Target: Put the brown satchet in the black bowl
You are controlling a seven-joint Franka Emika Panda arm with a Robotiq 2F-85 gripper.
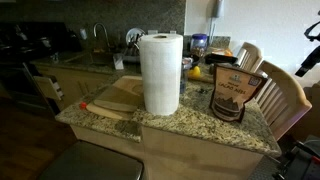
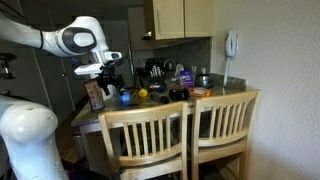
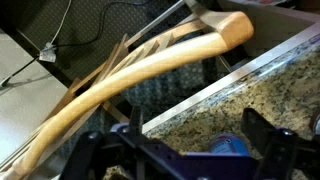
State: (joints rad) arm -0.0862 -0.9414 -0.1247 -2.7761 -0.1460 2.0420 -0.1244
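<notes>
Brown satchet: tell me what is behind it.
In an exterior view, wooden chair backs rise behind the brown satchet. The counter strip directly behind it is covered, so anything lying there cannot be seen.

Speckled tan granite counter (image 1: 200,128), brown satchet (image 1: 238,93) with dark label, white paper-towel roll (image 1: 160,72), pale wooden chairs (image 2: 145,114)

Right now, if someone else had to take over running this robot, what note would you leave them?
Fingers: open, holding nothing, hanging above the counter near the satchet.
Brown satchet: upright on the counter, apart from the paper towel roll, not gripped.
Black bowl: probably the low dark shape farther along the counter in an exterior view; too small to be sure.
Done: nothing yet.
Left: lower, grip the satchet, carry it over and put it in the bowl.
</notes>
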